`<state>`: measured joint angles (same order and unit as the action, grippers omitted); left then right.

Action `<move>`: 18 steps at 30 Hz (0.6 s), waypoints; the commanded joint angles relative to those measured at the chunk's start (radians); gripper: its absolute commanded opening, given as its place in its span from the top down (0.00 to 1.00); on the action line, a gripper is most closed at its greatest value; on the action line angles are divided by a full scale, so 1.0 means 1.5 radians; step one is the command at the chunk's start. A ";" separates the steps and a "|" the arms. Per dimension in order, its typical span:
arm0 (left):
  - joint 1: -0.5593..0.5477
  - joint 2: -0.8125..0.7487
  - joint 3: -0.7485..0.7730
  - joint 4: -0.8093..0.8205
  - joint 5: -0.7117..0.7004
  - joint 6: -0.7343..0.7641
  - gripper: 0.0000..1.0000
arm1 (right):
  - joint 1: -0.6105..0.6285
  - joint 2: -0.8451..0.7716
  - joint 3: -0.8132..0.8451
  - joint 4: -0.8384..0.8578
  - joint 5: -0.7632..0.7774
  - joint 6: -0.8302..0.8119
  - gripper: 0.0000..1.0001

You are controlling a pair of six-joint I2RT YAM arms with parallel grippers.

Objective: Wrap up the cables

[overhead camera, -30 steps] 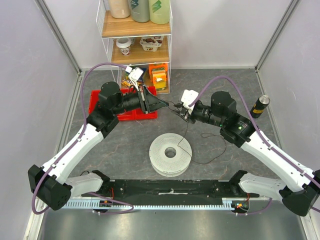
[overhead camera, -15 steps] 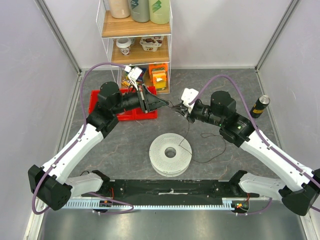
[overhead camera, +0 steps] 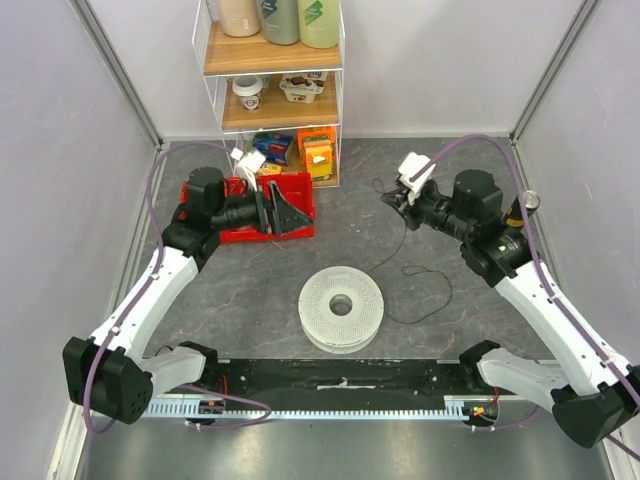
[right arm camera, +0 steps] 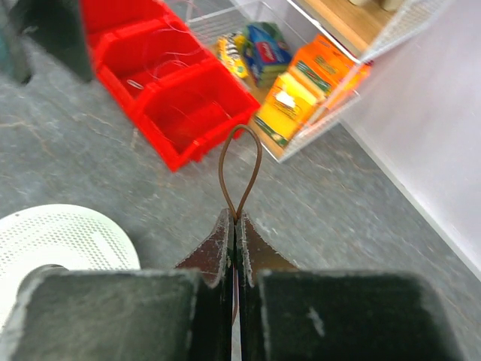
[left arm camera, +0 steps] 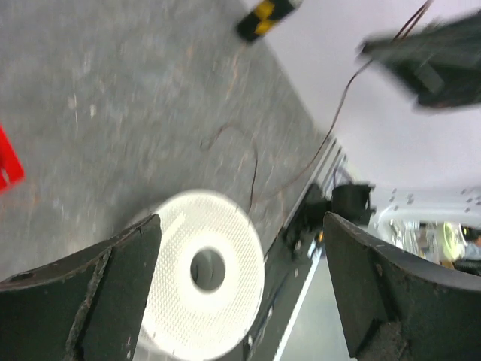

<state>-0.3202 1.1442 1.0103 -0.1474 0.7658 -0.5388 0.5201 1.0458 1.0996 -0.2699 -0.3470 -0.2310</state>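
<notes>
Currently, on the grey table [overhead camera: 250,290], item by item. Left gripper [overhead camera: 285,213] [left arm camera: 240,219]: held over the red bin [overhead camera: 300,190] [right arm camera: 180,105] at about ten o'clock from the spool, its fingers [left arm camera: 90,293] spread wide apart with nothing between them. Right gripper [overhead camera: 392,197] [right arm camera: 234,226]: raised at about one o'clock from the spool, jaws pressed together and clamped on the cable, well apart from the left gripper. Cable [overhead camera: 405,228] [left arm camera: 336,116] [right arm camera: 240,162]: a hair-fine dark wire. A small loop stands out beyond the right fingertips; from there the wire runs down toward the spool's two o'clock edge, and a slack curl lies on the table at the spool's three o'clock. Whether any turns sit on the spool cannot be told. Spool [overhead camera: 341,307] [left arm camera: 203,271] [right arm camera: 52,241]: round, translucent white, lying flat near the table's middle, centre hole upward. Shelf unit [overhead camera: 270,60]: at twelve o'clock against the far wall, with an orange box [overhead camera: 318,152] [right arm camera: 301,86] on its lowest level, just beside the red bin. Black-and-yellow cylinder [overhead camera: 525,200] [left arm camera: 263,13]: at two o'clock, partly hidden behind the right arm.
</notes>
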 commanded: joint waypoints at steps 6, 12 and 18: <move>0.001 0.043 -0.143 -0.160 0.055 0.129 0.06 | -0.123 -0.034 -0.015 -0.070 -0.045 -0.076 1.00; -0.002 0.086 -0.209 -0.114 0.029 0.118 0.04 | -0.183 0.008 -0.022 -0.074 -0.093 -0.113 1.00; -0.042 0.139 -0.234 -0.041 0.060 0.105 0.07 | -0.207 0.028 -0.021 -0.074 -0.103 -0.131 1.00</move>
<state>-0.3332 1.3163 0.6712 -0.3244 0.8143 -0.3988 0.2245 1.0863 1.0706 -0.3836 -0.4633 -0.3950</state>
